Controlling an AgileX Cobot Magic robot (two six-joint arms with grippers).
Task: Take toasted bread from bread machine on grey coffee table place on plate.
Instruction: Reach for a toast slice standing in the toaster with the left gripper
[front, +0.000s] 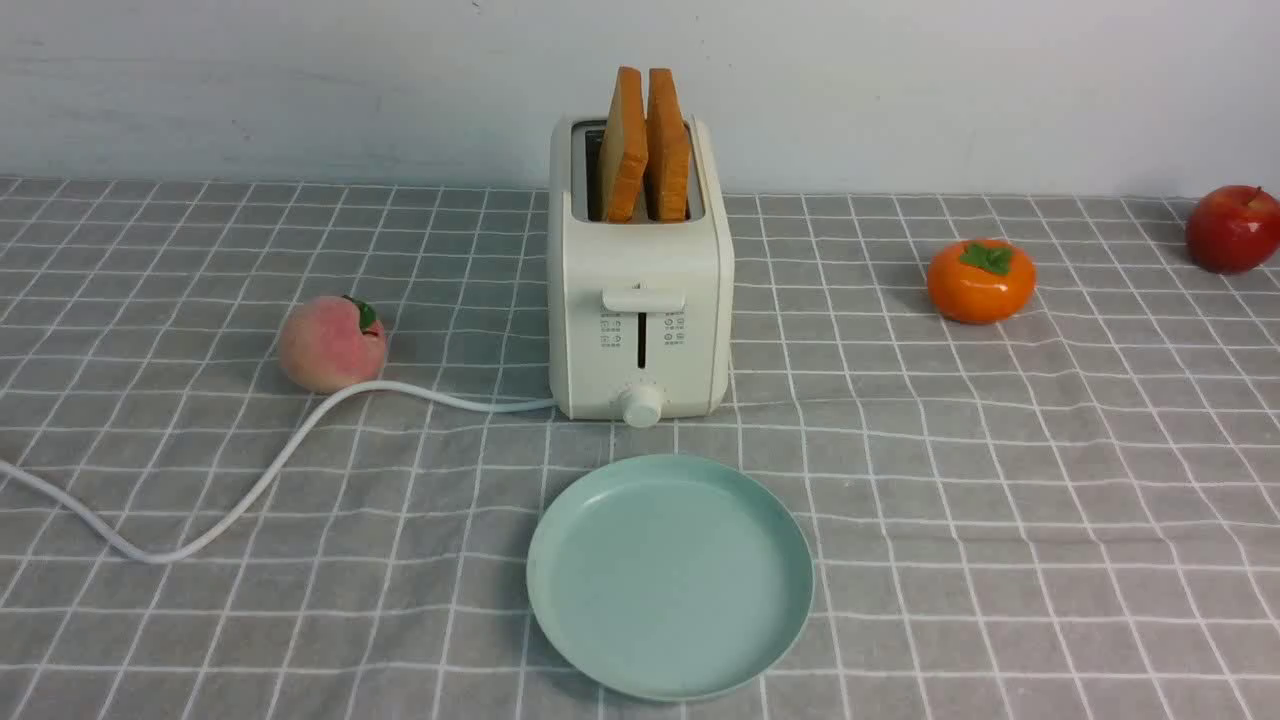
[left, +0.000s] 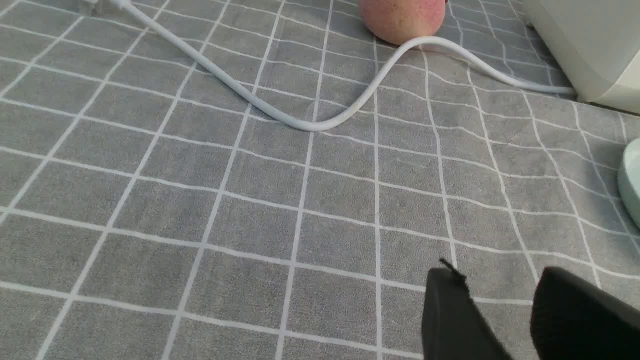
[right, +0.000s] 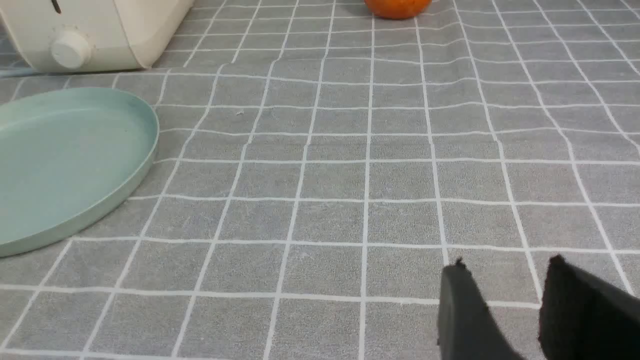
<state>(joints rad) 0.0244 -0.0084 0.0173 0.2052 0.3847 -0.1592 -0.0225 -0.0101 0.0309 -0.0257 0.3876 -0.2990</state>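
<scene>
Two slices of toasted bread (front: 645, 145) stand upright in the slots of the cream-white bread machine (front: 640, 300) at the middle back of the grey coffee table (front: 1000, 480). The empty mint-green plate (front: 670, 575) lies just in front of it; it also shows in the right wrist view (right: 65, 165) and its edge in the left wrist view (left: 631, 180). Neither arm shows in the front view. My left gripper (left: 497, 277) is open and empty over bare cloth, left of the plate. My right gripper (right: 502, 267) is open and empty over bare cloth, right of the plate.
A peach (front: 332, 343) sits left of the toaster, by its white cord (front: 250, 480), which snakes to the left table edge. A persimmon (front: 980, 281) and a red apple (front: 1235, 228) lie at the back right. A white wall stands behind.
</scene>
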